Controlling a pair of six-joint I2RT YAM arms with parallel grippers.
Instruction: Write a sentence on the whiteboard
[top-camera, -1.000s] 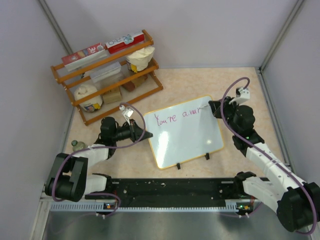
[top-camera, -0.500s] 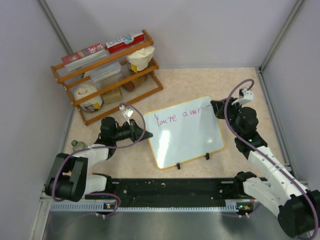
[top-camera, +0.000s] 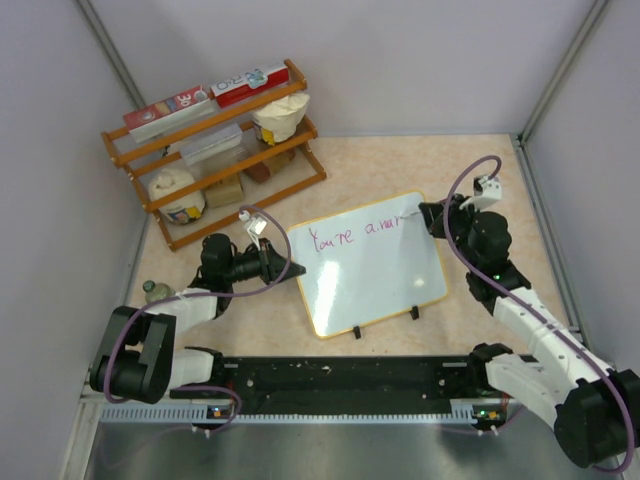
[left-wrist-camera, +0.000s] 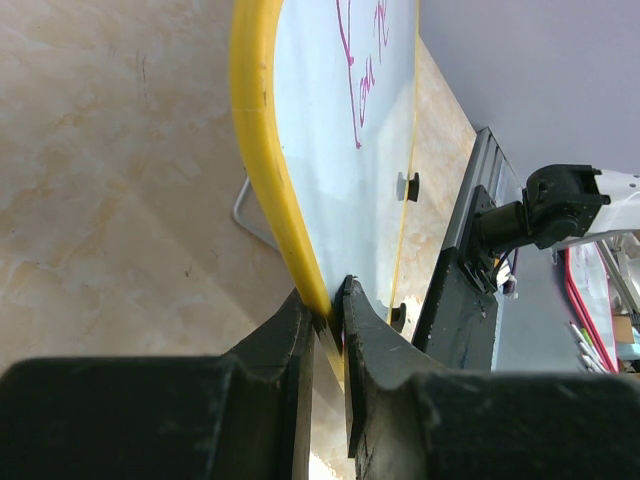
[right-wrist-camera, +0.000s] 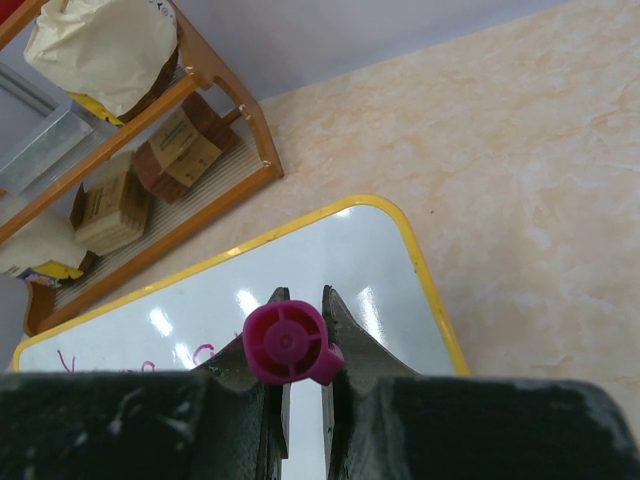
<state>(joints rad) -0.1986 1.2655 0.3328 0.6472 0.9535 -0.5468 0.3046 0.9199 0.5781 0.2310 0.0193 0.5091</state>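
A: Right end effector holds steady, clamped on the pink marker. Whiteboard sits mid-frame on the desk, left end effector pinching its rim.
B: Mid-sentence, I'd say. Next letter needs light tip contact.

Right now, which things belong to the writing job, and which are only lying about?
Job: yellow-rimmed white rectangular whiteboard, its edge pinched by the left hand; magenta plastic marker, gripped in the right hand.
Lying about: orange wooden shelf rack; its boxes and cream paper bags.
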